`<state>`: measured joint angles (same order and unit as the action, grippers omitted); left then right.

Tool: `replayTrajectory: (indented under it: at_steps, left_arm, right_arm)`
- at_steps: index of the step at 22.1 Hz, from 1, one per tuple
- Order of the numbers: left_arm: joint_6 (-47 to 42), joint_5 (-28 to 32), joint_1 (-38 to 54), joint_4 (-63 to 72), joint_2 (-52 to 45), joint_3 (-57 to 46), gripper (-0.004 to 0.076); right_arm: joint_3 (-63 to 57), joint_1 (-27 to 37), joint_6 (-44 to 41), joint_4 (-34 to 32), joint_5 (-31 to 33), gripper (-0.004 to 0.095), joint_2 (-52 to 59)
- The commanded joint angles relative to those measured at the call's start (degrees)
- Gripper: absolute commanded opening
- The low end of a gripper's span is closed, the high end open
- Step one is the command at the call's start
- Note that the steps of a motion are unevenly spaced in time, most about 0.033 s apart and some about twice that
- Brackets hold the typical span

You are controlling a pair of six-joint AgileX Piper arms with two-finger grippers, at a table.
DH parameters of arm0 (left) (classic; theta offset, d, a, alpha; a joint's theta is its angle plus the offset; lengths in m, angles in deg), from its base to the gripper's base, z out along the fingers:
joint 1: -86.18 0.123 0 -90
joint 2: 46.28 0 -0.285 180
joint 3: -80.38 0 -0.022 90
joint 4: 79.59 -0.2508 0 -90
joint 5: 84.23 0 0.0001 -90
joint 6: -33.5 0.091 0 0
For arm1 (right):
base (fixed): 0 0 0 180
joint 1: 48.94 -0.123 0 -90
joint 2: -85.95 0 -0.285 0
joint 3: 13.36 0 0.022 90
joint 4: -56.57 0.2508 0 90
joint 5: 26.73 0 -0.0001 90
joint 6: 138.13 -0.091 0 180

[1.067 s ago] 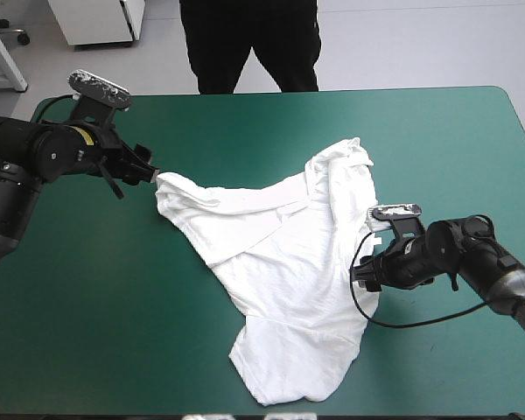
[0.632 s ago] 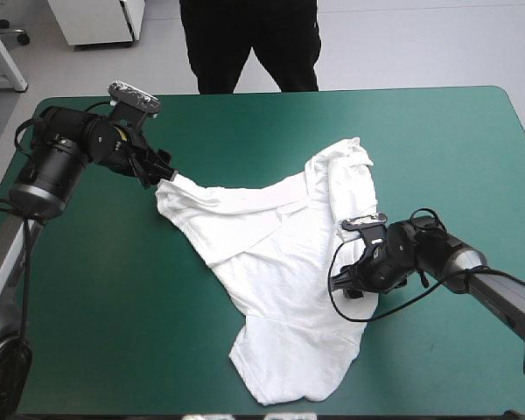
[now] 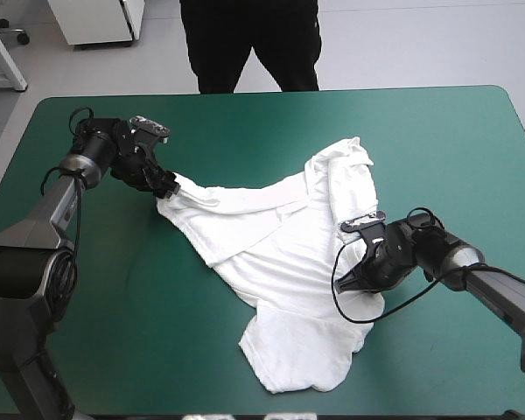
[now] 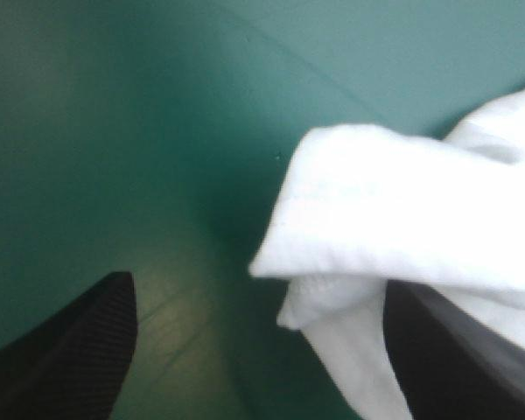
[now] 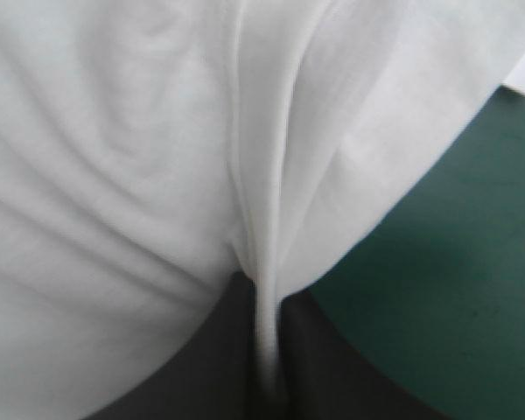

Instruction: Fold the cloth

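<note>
Only wrist cam: R gripper (image 5: 261, 302) prob. pinching T-shirt (image 5: 114, 157).

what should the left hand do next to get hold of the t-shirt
Probably lower the left hand to the T-shirt corner, then shut it: its fingers stand apart with that white corner still lying below them, close to one finger, while the right hand is shut on a fold of the T-shirt.

Bright, even light from overhead fills the high view: the teal-green cover (image 3: 245, 114) is lit flatly, and the T-shirt (image 3: 280, 254) throws only a thin, soft shadow along its near hem. In the left wrist view the cover falls dim ahead of the left gripper (image 4: 258, 280), with a pale sheen between its fingers (image 4: 79, 350); in the right wrist view deep shade lies under the T-shirt's edge
</note>
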<state>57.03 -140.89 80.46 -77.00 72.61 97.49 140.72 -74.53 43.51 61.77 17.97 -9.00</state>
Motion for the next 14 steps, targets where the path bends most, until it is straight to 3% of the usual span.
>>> replayTrajectory:
  at_steps: [1,4,6,8,9,10,14]
  left_arm:
    - [2.4,1.6,0.1,2.8,-0.9,2.3,0.0564]
    - [5.4,2.4,0.1,7.5,1.3,2.3,0.0533]
    - [7.1,3.2,0.1,11.9,2.9,2.3,0.0435]
    - [7.6,2.8,0.1,15.6,3.4,2.3,0.0239]
    - [7.8,2.4,0.1,17.6,3.3,2.4,0.0069]
    - [7.8,1.5,0.1,18.6,2.9,2.7,-0.0013]
    - [6.0,-0.6,0.1,19.2,-1.3,4.5,-0.0009]
  right_arm:
    - [0.0,-0.3,0.5,2.8,-0.7,-0.0017,-0.2]
    - [0.0,-0.3,1.0,2.8,-0.7,-0.0017,-0.2]
    - [0.0,-0.3,1.0,2.6,-0.8,-0.0017,-0.2]
    - [0.2,-0.3,1.0,1.9,-0.8,-0.0017,-0.2]
    - [0.9,-0.2,1.0,-0.6,-0.8,-0.0017,-0.2]
    - [1.7,-0.2,0.5,-2.5,-0.5,-0.0017,-0.2]
    - [7.9,-0.2,-3.8,-10.9,5.7,-0.0017,0.1]
